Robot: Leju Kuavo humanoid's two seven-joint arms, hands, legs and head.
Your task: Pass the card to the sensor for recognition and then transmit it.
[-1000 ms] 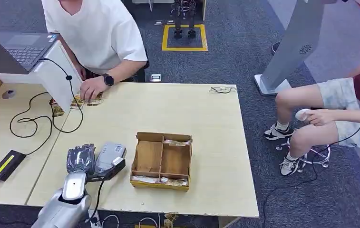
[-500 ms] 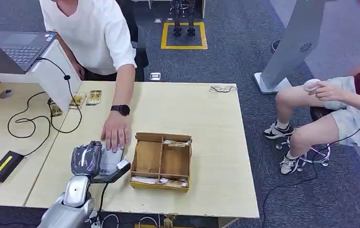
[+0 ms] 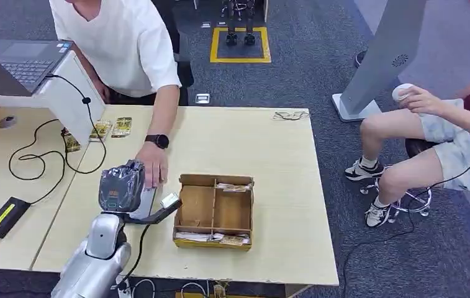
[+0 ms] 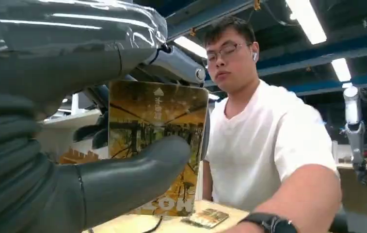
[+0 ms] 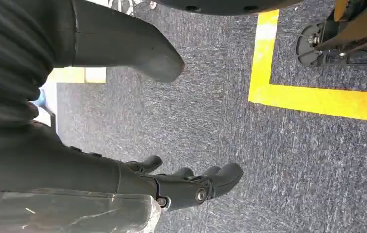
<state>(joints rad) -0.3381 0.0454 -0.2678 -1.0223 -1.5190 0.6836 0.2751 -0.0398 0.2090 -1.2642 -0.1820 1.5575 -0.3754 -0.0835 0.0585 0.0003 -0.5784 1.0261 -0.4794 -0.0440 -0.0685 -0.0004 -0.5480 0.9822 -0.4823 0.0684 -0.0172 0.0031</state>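
The thumb (image 4: 123, 179) and fingers (image 4: 99, 63) of the left hand (image 3: 120, 186) clamp a card (image 4: 157, 141), held upright between them, its printed yellow-brown face toward the wrist camera. From the head view that hand is raised above the desk (image 3: 269, 161), just left of the box (image 3: 215, 210), with a grey sensor (image 3: 148, 202) under it. A person's hand (image 3: 153, 169) rests on the far end of the sensor, close behind the robot's hand; a watch (image 3: 158, 141) sits on that wrist. More cards (image 3: 113, 128) lie on the desk near the laptop stand (image 3: 71, 99), and a cable (image 3: 46, 155) loops across the neighbouring desk. The right hand (image 5: 171, 179) hangs over grey carpet (image 5: 220, 111) beside a yellow floor line (image 5: 317, 99), its fingers apart and holding nothing. A second person (image 3: 456, 130) sits to the right
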